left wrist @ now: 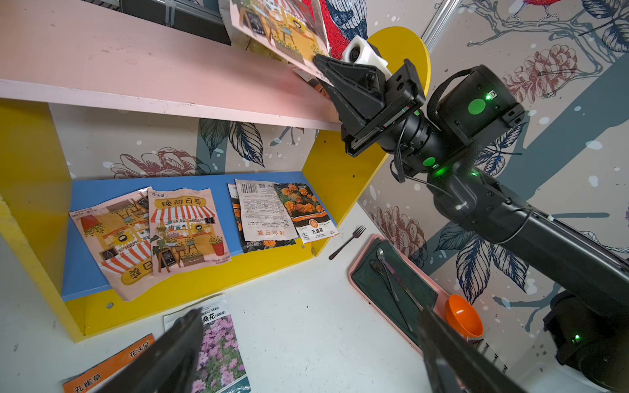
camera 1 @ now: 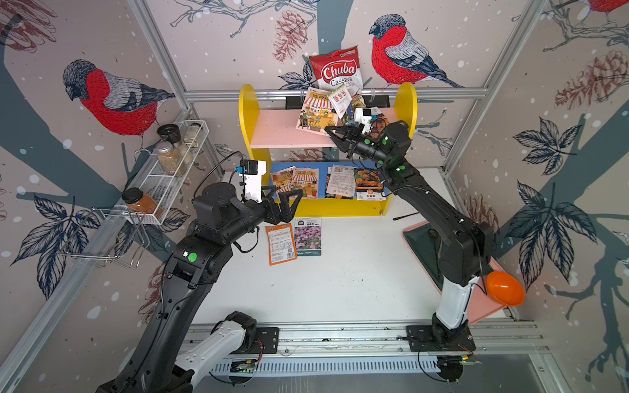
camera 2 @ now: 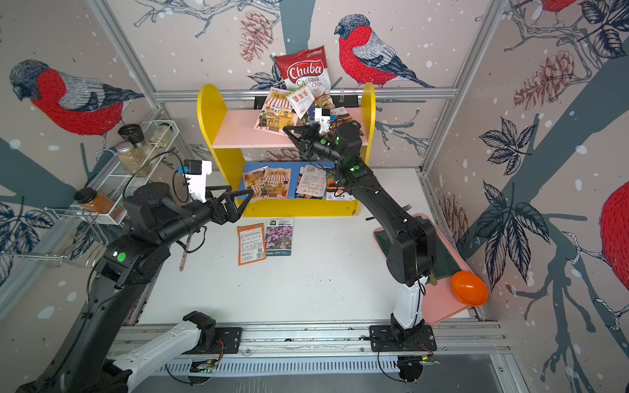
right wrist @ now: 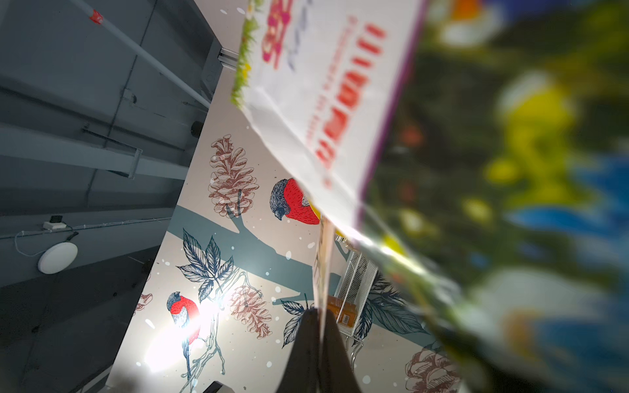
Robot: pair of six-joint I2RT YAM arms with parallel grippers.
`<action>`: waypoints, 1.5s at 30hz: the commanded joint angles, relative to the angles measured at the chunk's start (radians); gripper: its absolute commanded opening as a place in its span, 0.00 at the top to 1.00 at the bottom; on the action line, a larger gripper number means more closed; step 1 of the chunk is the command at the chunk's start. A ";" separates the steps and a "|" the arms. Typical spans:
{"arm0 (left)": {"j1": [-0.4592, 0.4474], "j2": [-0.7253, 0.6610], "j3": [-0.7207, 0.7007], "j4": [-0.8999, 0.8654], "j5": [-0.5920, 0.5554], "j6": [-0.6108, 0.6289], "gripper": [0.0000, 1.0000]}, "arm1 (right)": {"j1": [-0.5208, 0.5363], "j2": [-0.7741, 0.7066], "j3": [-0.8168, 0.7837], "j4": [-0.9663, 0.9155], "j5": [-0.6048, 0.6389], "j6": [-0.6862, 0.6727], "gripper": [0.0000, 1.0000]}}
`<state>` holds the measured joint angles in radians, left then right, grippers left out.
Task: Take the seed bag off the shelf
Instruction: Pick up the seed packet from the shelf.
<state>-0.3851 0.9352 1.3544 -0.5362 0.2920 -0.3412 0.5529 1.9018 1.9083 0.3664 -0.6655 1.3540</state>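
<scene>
Leaning tilted over the pink upper board [camera 1: 279,131] of the shelf [camera 1: 247,112], the storefront-printed seed bag [camera 1: 316,112] is seen in both top views, propped among other packets below a red chips bag [camera 1: 337,69]. Its lower corner is met by the right gripper [camera 1: 328,129] near the board's front edge, but how the jaws stand is not resolved from above.

That is supplied by the right wrist view. There the seed bag [right wrist: 323,265] is shown edge-on as a thin strip, clamped between the two dark fingers [right wrist: 303,350], which are pressed together on it. A white packet with red characters [right wrist: 323,85] is blurred close by.

In the left wrist view the same pinch is shown from the side, the right gripper [left wrist: 318,61] being closed on the corner of the seed bag [left wrist: 282,30]. Whether that corner touches the board cannot be told.

The left gripper [camera 1: 286,199] is held in front of the blue lower board [left wrist: 81,272], jaws wide apart with nothing between them. It is above two packets lying flat on the white table [camera 1: 357,272], an orange one [camera 1: 280,243] and a purple-flowered one [camera 1: 308,236].

The packets on the blue board [left wrist: 183,231] are laid out plainly in the left wrist view. So are the spoons [left wrist: 391,268] on the pink tray [left wrist: 351,275], which is largely covered by the right arm from above.
</scene>
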 commanded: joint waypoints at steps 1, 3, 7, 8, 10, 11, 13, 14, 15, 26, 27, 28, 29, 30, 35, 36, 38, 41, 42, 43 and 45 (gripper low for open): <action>0.002 0.000 0.002 0.031 0.016 -0.005 0.03 | -0.001 0.009 0.023 -0.044 -0.042 -0.062 1.00; 0.002 0.000 0.000 0.034 0.017 -0.008 0.03 | -0.002 0.015 0.029 -0.055 -0.052 -0.064 1.00; 0.002 0.001 -0.002 0.035 0.020 -0.009 0.03 | -0.008 0.017 0.028 -0.061 -0.053 -0.066 1.00; 0.002 0.000 -0.002 0.035 0.019 -0.007 0.03 | -0.009 0.018 0.031 -0.062 -0.053 -0.067 1.00; 0.002 -0.003 -0.001 0.033 0.016 -0.007 0.03 | -0.010 0.030 0.054 -0.077 -0.059 -0.071 1.00; 0.002 -0.002 -0.003 0.033 0.016 -0.007 0.03 | -0.010 0.037 0.073 -0.092 -0.061 -0.078 1.00; 0.002 -0.002 -0.002 0.032 0.016 -0.008 0.03 | -0.010 0.057 0.114 -0.119 -0.068 -0.086 1.00; 0.002 -0.001 -0.001 0.032 0.016 -0.007 0.03 | -0.010 0.068 0.137 -0.132 -0.072 -0.089 1.00; 0.002 -0.004 0.000 0.032 0.015 -0.007 0.03 | -0.008 0.079 0.158 -0.145 -0.076 -0.094 1.00; 0.002 0.001 0.001 0.033 0.013 -0.005 0.03 | 0.009 0.115 0.329 -0.348 -0.105 -0.236 1.00; 0.002 0.003 0.003 0.033 0.016 -0.006 0.03 | 0.010 0.105 0.325 -0.363 -0.103 -0.251 1.00; 0.002 0.004 0.003 0.034 0.017 -0.008 0.03 | 0.012 0.095 0.322 -0.382 -0.098 -0.273 1.00; 0.002 0.004 0.003 0.036 0.018 -0.008 0.03 | 0.015 0.086 0.318 -0.403 -0.092 -0.295 1.00; 0.002 0.004 0.003 0.037 0.019 -0.010 0.03 | 0.016 0.073 0.312 -0.425 -0.087 -0.316 1.00; 0.002 0.004 0.003 0.036 0.015 -0.010 0.03 | 0.030 -0.016 0.228 -0.489 -0.054 -0.412 1.00; 0.002 0.002 0.002 0.038 0.014 -0.010 0.03 | 0.033 -0.043 0.199 -0.500 -0.044 -0.433 1.00; 0.002 0.001 0.003 0.038 0.013 -0.010 0.03 | 0.039 -0.090 0.144 -0.520 -0.025 -0.474 1.00; 0.002 -0.002 0.003 0.039 0.010 -0.009 0.03 | 0.047 -0.177 0.043 -0.539 0.001 -0.525 1.00; 0.002 -0.004 0.002 0.038 0.008 -0.007 0.03 | 0.048 -0.210 0.002 -0.538 0.010 -0.538 1.00; 0.002 -0.005 0.003 0.039 0.006 -0.003 0.03 | 0.051 -0.247 -0.049 -0.538 0.016 -0.551 1.00; 0.002 -0.007 0.002 0.040 0.005 0.004 0.03 | 0.057 -0.310 -0.133 -0.538 0.030 -0.575 1.00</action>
<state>-0.3851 0.9329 1.3544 -0.5354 0.2939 -0.3439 0.6025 1.6489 1.8431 -0.1650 -0.6708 0.8574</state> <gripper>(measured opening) 0.973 0.069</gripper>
